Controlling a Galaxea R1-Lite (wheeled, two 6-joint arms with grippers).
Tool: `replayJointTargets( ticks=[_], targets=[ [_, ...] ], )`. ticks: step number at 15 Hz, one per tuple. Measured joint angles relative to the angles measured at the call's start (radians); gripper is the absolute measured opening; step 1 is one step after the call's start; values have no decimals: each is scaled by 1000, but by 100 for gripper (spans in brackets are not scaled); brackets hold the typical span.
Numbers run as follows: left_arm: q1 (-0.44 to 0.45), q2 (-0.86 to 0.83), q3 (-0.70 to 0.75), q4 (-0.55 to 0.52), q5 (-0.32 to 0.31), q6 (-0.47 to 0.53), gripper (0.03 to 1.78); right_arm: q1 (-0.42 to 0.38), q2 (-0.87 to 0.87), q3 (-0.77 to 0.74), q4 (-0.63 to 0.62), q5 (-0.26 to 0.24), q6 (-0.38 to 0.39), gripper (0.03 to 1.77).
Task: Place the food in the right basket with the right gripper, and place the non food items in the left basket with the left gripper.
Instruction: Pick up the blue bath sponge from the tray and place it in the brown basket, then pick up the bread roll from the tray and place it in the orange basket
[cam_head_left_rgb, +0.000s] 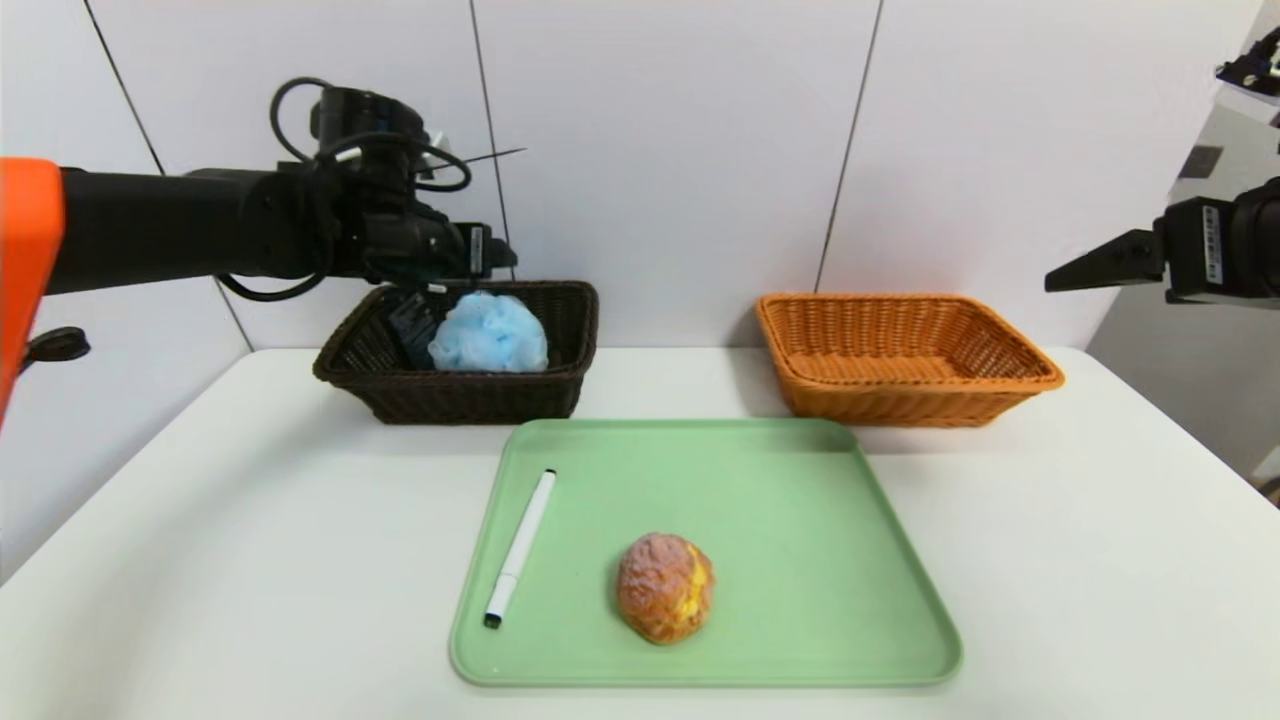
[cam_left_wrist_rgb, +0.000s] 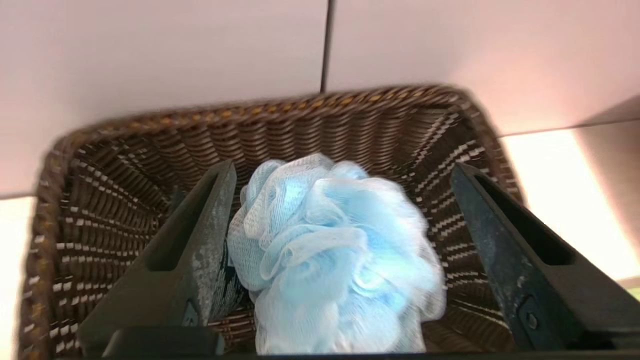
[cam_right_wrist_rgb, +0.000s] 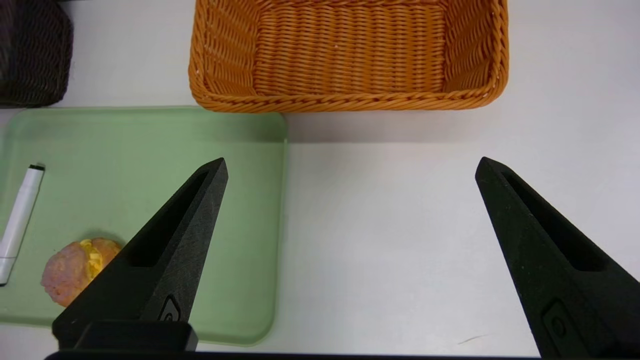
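A light blue mesh bath sponge sits inside the dark brown left basket. My left gripper hangs open just over that basket. In the left wrist view the sponge lies between the spread fingers, touching neither. A white marker pen and a round pastry bun lie on the green tray. The orange right basket holds nothing. My right gripper hovers open at the far right, above bare table.
A dark object shows beside the sponge in the left basket. The white table runs around the tray, and a white panelled wall stands close behind both baskets.
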Motion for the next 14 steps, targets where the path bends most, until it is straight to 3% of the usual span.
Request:
replayJointTargets(
  ticks=[4,8,11,14],
  targets=[
    [-37,-178,60,183,-36,-9,160,179,5,-25,7,-105,129,171],
    [-53,-408,336,232,-36,-39,164,417,67,-44,60,-244,360,171],
    [-56,-592,646,170,-39,-65,166,566,160,-140,183,-261,551,171],
    [-58,-789,917,51,-51,-68,167,663,294,-313,343,-255,711,171]
  ],
)
